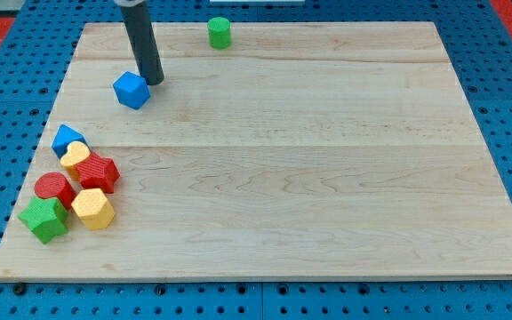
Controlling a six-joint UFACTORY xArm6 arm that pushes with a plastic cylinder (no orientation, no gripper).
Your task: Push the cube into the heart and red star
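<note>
A blue cube [132, 90] sits near the view's upper left of the wooden board [327, 178]. My tip [154, 81] is just to the right of the cube and slightly above it, touching or almost touching it. A yellow heart [75, 156] and a red star [98, 172] lie together at the view's lower left, well below the cube.
A blue triangular block [68, 138] lies just above the heart. A red cylinder [54, 188], a green star [44, 218] and a yellow hexagon [92, 208] crowd below the red star. A green cylinder [220, 32] stands at the top edge.
</note>
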